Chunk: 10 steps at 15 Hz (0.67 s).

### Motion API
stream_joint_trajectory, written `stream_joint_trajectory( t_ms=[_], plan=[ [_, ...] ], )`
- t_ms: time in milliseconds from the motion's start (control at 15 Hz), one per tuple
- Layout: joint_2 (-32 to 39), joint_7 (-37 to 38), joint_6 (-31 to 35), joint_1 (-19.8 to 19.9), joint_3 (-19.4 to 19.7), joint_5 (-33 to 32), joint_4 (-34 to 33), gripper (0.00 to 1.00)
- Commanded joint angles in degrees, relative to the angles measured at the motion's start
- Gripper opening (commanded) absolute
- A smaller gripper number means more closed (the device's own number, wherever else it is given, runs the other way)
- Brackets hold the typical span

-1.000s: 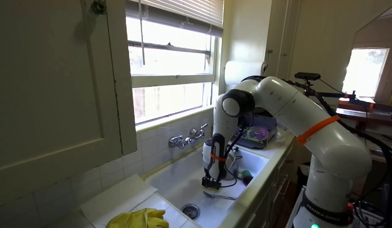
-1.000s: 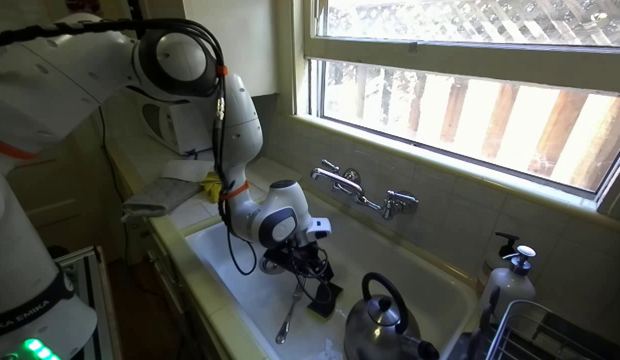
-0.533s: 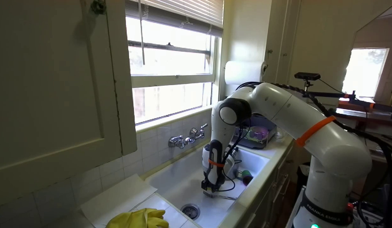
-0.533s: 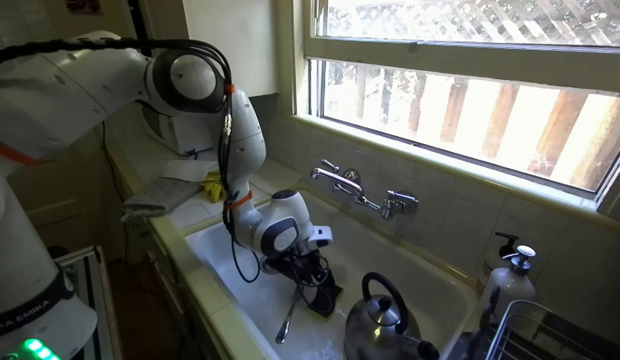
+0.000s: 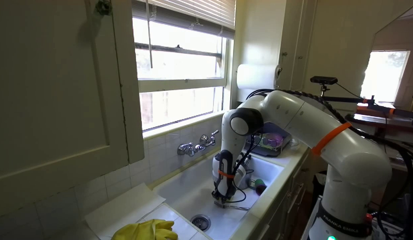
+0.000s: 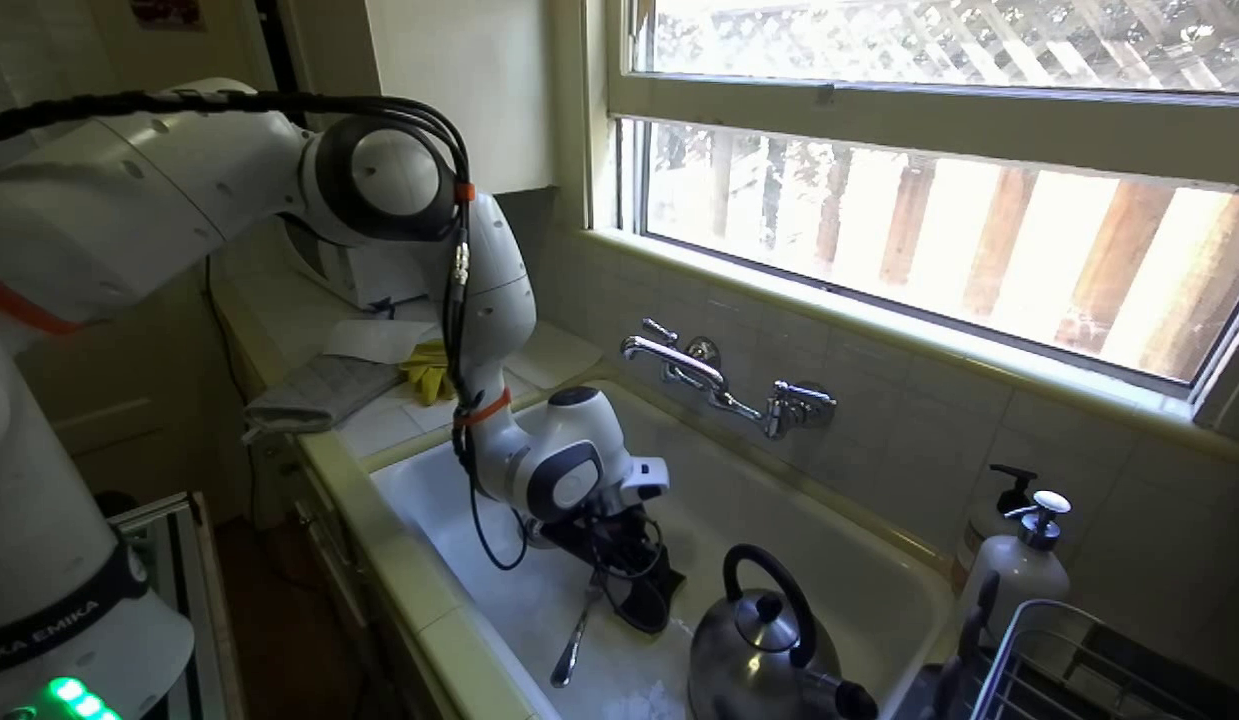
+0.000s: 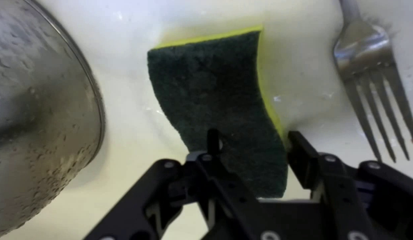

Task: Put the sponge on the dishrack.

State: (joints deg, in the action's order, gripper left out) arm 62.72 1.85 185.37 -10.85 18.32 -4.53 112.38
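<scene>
The sponge (image 7: pixel 213 93), dark green on top with a yellow underside, lies in the white sink. In the wrist view it looks slightly bent. My gripper (image 7: pixel 253 143) is open, low over the sponge's near end. One finger stands over the dark top; the other finger is beside the yellow edge. I cannot tell whether either touches it. In an exterior view the sponge (image 6: pixel 647 612) is partly covered by the gripper and cables. The dishrack (image 6: pixel 1009 650) stands beyond the sink's end, cut off there; the dishrack (image 5: pixel 268 151) with purple dishes also shows in an exterior view.
A fork (image 7: pixel 363 46) lies close beside the sponge. A steel kettle (image 7: pixel 43 116) stands on the sponge's other side, with its handle up (image 6: pixel 769 570). A green cup (image 5: pixel 259 185) lies in the sink. The faucet (image 6: pixel 699 370) juts from the wall. Soap bottles (image 6: pixel 1019 575) stand near the dishrack.
The arm has come down and the gripper has lowered to the sponge, hiding more of it. Over the last half second it moved only a little lower. Sponge, fork and kettle look unmoved.
</scene>
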Motion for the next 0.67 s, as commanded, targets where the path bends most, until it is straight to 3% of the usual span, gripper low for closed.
stream_joint_trajectory(
  t_ms=[0,200,600],
  plan=[
    [0.62,-0.74,2.14,-0.25,0.32,1.32,-0.45,0.25],
    [-0.71,-0.95,3.02,0.29,-0.32,1.51,0.14,0.03],
    [-2.87,-1.30,3.37,1.45,-1.09,2.01,1.22,0.02]
  ],
)
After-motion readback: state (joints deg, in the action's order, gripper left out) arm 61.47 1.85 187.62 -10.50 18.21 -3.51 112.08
